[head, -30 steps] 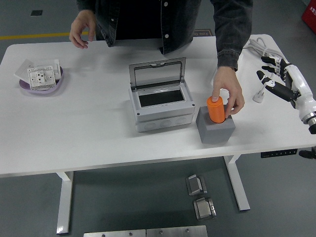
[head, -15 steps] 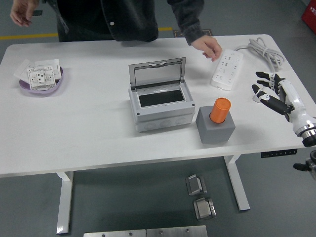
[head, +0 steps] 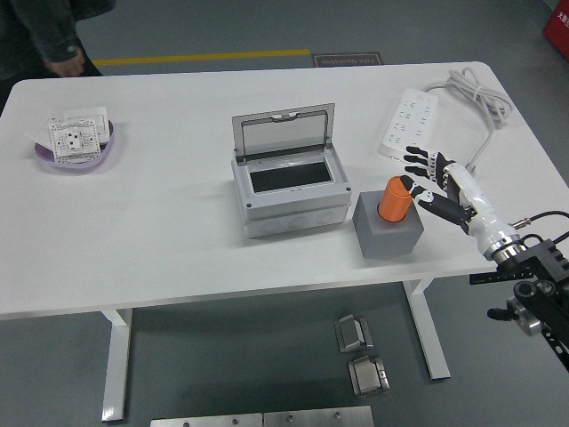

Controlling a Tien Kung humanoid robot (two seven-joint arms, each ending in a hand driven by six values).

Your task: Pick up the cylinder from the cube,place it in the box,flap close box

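Fingers (head: 425,166) of the robot's right hand (head: 437,182) are spread and loose with nothing in them, the dark tips fanned out just to the right of the orange cylinder (head: 395,199), the lowest one reaching closest to its top; from where I stand I cannot tell whether it touches. That cylinder stands upright in the top of the grey cube (head: 388,228), which sits on the white table (head: 160,240) toward the front right. Just beside the cube on its left is the grey box (head: 289,194), its clear-windowed lid (head: 284,130) swung up and leaning back so the dark inside shows. Behind the hand, toward the far right of the table, lies a white power strip (head: 412,117) with its thick cable (head: 476,93) looping off toward the corner. The right arm runs from the hand through a white forearm to a black wrist assembly (head: 532,267) hanging off the table's front right edge. Far over on the left a purple dish (head: 75,154) holds a white wall socket plate (head: 76,138) and some packaging. A person in dark clothes (head: 44,27) stands at the far left corner, a hand (head: 64,64) hanging near the table's edge, holding nothing that I can see. On the floor under the table lie two small metal pieces (head: 360,351).
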